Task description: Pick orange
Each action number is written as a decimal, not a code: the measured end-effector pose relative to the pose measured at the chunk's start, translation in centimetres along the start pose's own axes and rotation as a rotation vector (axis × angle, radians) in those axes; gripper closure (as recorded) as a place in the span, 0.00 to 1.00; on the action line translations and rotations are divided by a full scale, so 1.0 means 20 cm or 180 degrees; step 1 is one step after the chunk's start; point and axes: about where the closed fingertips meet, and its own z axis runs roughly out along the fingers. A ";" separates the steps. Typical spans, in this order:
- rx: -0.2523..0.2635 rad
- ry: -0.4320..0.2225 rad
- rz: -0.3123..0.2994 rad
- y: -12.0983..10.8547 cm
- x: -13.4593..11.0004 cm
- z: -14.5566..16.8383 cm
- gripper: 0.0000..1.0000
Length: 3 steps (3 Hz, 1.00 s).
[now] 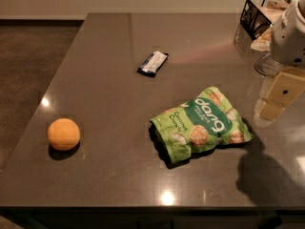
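Note:
The orange (63, 133) is a small round fruit lying on the dark grey table (109, 70) near its front left corner. My gripper (272, 106) hangs at the far right of the view, above the table's right side, with its pale fingers pointing down. It is far to the right of the orange, with the green snack bag between them. Nothing shows between the fingers.
A green snack bag (202, 123) lies in the middle right of the table. A small dark wrapped bar (153, 63) lies further back. A black wire basket (262, 15) stands at the back right corner. The floor drops off to the left.

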 end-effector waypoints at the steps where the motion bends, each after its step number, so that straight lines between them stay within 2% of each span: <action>1: 0.0009 -0.0007 -0.0001 0.00 0.00 0.00 0.00; 2: -0.0024 -0.0202 -0.0063 -0.02 -0.09 0.02 0.00; 3: -0.0137 -0.0478 -0.0144 -0.01 -0.25 0.08 0.00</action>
